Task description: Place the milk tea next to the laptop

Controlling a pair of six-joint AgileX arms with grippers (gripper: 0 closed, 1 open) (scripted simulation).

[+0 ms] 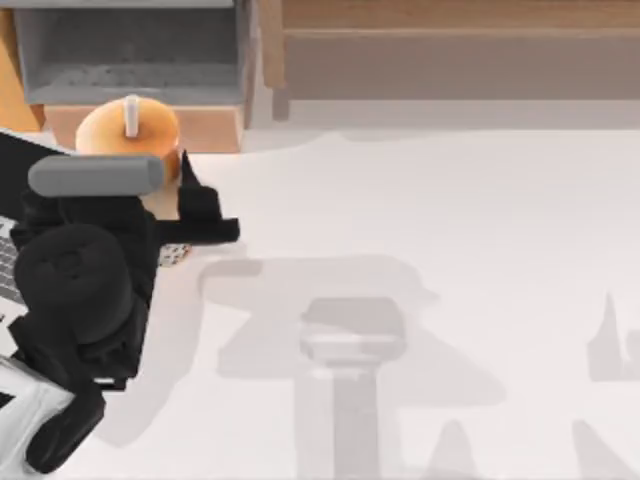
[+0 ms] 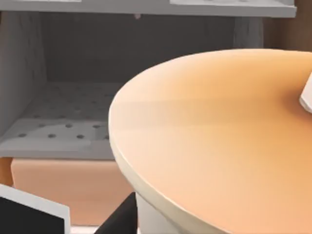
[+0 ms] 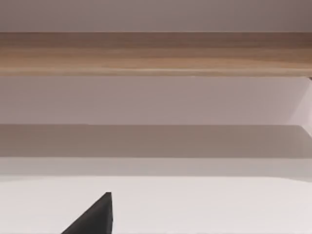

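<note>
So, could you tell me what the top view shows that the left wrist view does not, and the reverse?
Top view alone: the left arm's black gripper at the table's left, right beside the milk tea, part of the laptop under the arm, the white tabletop, and a wooden rail at the back.

Left wrist view alone: the dotted floor of the grey shelf, seen up close.

Both: the cup's orange lid, its white straw, and the grey shelf.

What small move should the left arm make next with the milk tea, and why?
Probably ease apart the fingers of the left gripper and back away: the milk tea stands upright at the table's far left, beside the laptop.
</note>
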